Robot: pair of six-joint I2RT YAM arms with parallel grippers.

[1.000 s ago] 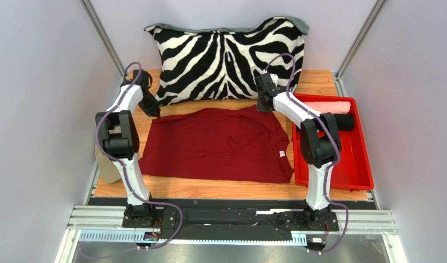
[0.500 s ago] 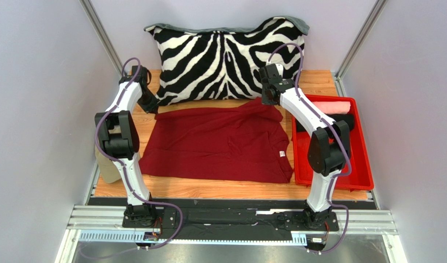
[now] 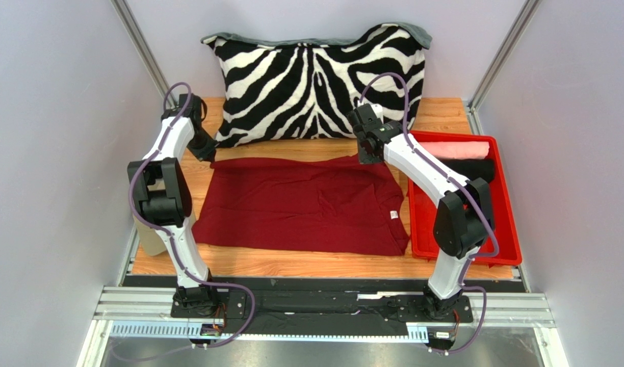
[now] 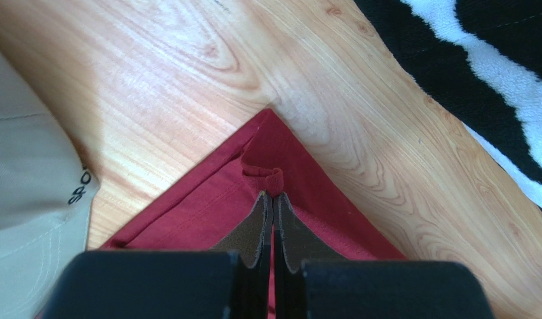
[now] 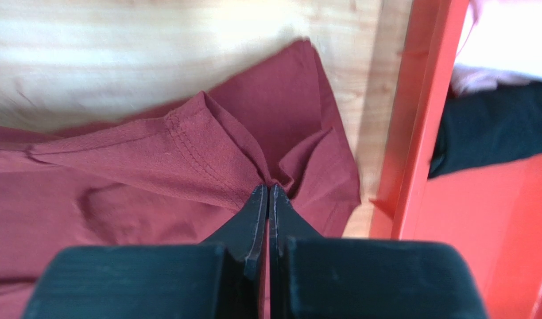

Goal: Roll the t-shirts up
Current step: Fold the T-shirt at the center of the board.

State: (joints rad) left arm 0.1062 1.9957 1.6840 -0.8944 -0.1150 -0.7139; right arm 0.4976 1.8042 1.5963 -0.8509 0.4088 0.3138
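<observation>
The maroon tee (image 3: 303,206) lies spread flat on the worktop (image 3: 292,264), not yet rolled. The left gripper (image 4: 272,196) pinches its far-left corner; the right gripper (image 5: 267,189) is clamped on bunched cloth at the far-right corner, beside the tray (image 3: 491,245). The pink tee (image 3: 460,147) and black tee (image 3: 483,170) sit rolled in the tray, so likely only this one remains.

The maroon t-shirt (image 3: 303,202) lies spread flat, far corners pinched; pink tee (image 3: 464,147) and black tee (image 3: 485,170) lie rolled.

Zebra pillow (image 3: 315,76) at back; red tray (image 3: 476,225) right; beige cap (image 4: 21,199) left
</observation>
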